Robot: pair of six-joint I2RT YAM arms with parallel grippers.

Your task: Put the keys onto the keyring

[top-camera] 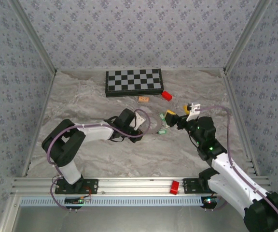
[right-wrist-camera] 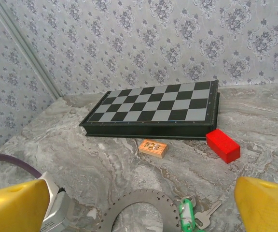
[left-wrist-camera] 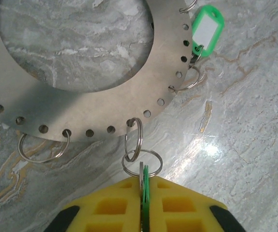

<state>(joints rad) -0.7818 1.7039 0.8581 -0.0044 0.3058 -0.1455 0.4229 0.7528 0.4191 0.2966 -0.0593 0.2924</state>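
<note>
Key pinched in left pincer, beside keyring, right pincer spread wide

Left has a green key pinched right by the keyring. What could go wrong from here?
1. The left gripper pinches the green key edge-on at its fingertips, so it could twist or slip out.
2. The key's split ring looks linked to a small ring in the keyring; pulling back may drag the keyring.
3. The right gripper, open above the rim, could knock the second green key if lowered.
</note>
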